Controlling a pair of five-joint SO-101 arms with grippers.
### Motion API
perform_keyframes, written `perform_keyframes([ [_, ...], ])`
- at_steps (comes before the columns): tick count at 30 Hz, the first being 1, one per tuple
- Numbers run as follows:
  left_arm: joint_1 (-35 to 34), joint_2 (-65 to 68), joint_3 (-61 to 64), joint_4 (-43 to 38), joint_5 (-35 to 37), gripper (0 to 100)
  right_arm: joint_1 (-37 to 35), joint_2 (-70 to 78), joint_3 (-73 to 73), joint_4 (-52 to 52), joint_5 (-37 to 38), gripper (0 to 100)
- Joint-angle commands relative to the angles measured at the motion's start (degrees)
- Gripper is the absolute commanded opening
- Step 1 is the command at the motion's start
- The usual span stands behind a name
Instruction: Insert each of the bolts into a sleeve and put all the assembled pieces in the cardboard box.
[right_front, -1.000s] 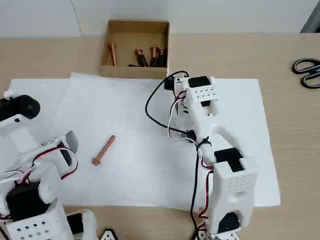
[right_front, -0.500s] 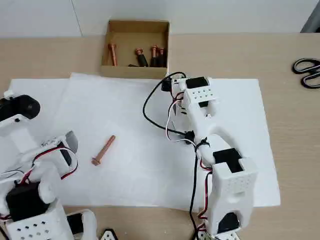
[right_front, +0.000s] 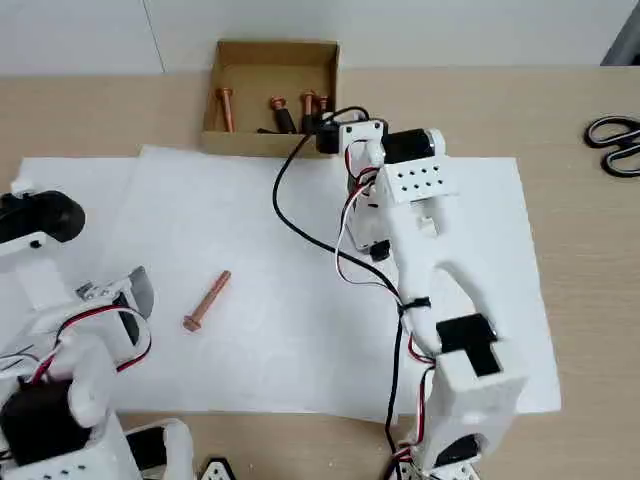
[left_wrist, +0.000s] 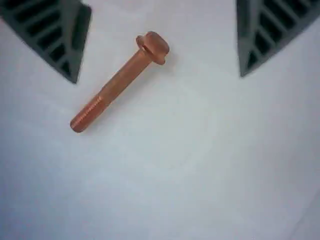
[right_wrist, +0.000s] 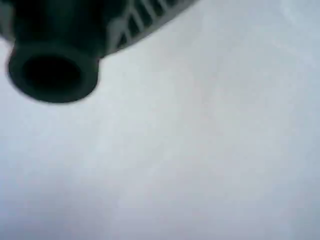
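A copper bolt (right_front: 207, 300) lies loose on the white paper (right_front: 260, 230); in the left wrist view the bolt (left_wrist: 120, 82) rests between and just beyond my dark fingertips. My left gripper (left_wrist: 157, 72) hovers open above it, seen near the table's left front (right_front: 135, 295). My right gripper (right_wrist: 55, 30) is shut on a black sleeve (right_wrist: 90, 70), seen end-on with its bore facing the camera, held above the paper. The right arm's wrist (right_front: 415, 180) stands just right of the cardboard box (right_front: 215, 95), which holds several bolts in sleeves (right_front: 300, 112).
Black-handled scissors (right_front: 615, 140) lie at the far right on the wooden table. A black cable (right_front: 290, 210) loops from the right arm over the paper's middle. The white paper covers most of the work area.
The right arm's wrist has risen and shifted toward the box's near right corner. The left arm has shifted slightly; the bolt has not moved.
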Motion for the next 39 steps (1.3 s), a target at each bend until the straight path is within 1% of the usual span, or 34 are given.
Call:
perform_keyframes([
  [1, -0.2, 6.8, -5.7, 2.7, -3.1, 20, 1.4, -5.6, -2.5, 0.8, 0.8, 0.4],
  [5, -0.2, 21.2, -14.3, 4.8, -4.0, 20, 3.1, -6.0, -2.1, 0.9, 0.5, 0.4],
  [7, 0.7, 28.0, -18.3, 4.8, -7.2, 20, 3.6, -6.3, -0.9, 0.9, 0.5, 0.4],
  [11, 7.8, 39.1, -22.2, 4.8, -17.7, 20, 4.4, -6.3, 1.1, 0.9, 0.5, 0.4],
  [16, 14.8, 50.3, -22.4, 4.7, -22.9, 20, 6.2, -6.3, 1.9, 0.9, 0.5, 0.4],
  [20, 16.1, 58.8, -22.2, 3.5, -22.9, 20, 6.8, -6.3, 2.1, 0.9, 0.5, 0.4],
  [26, 15.8, 69.2, -22.2, 0.2, -16.1, 20, 6.9, -6.3, 2.1, 0.9, 0.5, 0.4],
  [30, 16.1, 74.1, -22.2, -1.3, -14.6, 19, 6.8, -6.3, 2.1, 0.9, 0.5, 0.4],
  [39, 16.1, 80.3, -22.2, -2.5, -14.6, 5, 6.9, -6.3, 2.1, 0.9, 0.5, 0.4],
])
